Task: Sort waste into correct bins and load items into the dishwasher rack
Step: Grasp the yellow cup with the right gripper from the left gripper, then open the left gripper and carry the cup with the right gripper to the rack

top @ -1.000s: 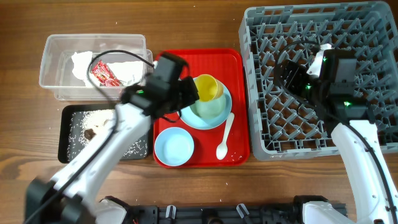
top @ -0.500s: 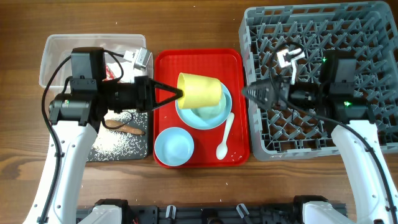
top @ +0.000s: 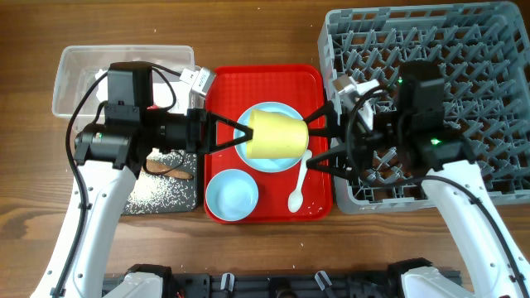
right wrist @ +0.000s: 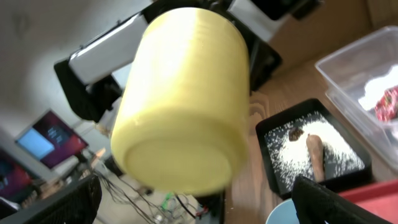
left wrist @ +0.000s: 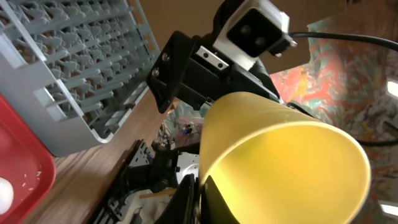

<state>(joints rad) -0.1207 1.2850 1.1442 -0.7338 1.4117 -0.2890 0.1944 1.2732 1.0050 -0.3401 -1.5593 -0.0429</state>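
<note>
The yellow cup is held in the air on its side, above the light-blue plate on the red tray, between the two arms and well short of the dishwasher rack. Its mouth is turned toward the left arm and its flat base toward the right one. The left fingers are pinched together on the wall at the rim, one inside the mouth and one outside, as is seen in the left wrist view. The right fingers are spread wide on either side of the base end, and no contact with the cup can be made out. The cup is judged to be light, thin-walled plastic: stiff enough to keep its round form, yet likely to flex if squeezed hard near the open rim, and smooth enough to slip or swivel in a narrow pinch. It is unlikely to break if dropped, though a fall onto the plate or the white spoon below could scatter them. A firmer hold is expected across the body close to the base, where the closed bottom stiffens the wall. The rim pinch should be released only once that second hold is closed. The rest of the desk is not involved.
</note>
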